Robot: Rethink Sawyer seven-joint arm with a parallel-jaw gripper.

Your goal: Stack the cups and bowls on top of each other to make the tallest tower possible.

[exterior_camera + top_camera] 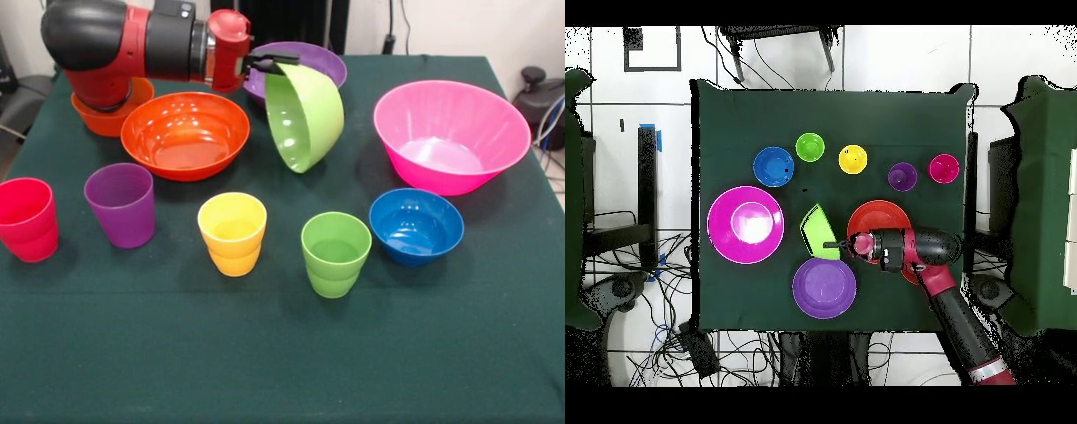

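Lime bowl [305, 117]: lifted off the table [282, 353], tipped on its side, mouth facing the orange bowl. Its upper rim is clamped in the gripper [275, 64], which reaches in level from the side; the bowl hangs below and just beyond the fingertips. In the overhead view it shows edge-on [820, 233] at the gripper's [835, 244] tip, between the pink and orange bowls.

Purple bowl [309, 60]: upright on the table, right behind the lime bowl and partly hidden by it.

Orange bowl [185, 132]: upright, beside the lime bowl, under the arm [132, 44].

Small orange bowl [110, 119]: mostly hidden behind the arm.

Pink bowl [450, 132]: upright, apart on the lime bowl's other side.

Blue bowl [415, 225]: upright, just in front of the pink bowl.

Cups, all upright in a front row, well apart from the gripper: red [28, 218], purple [121, 203], yellow [232, 233], green [335, 253].

No bowl or cup rests on another.
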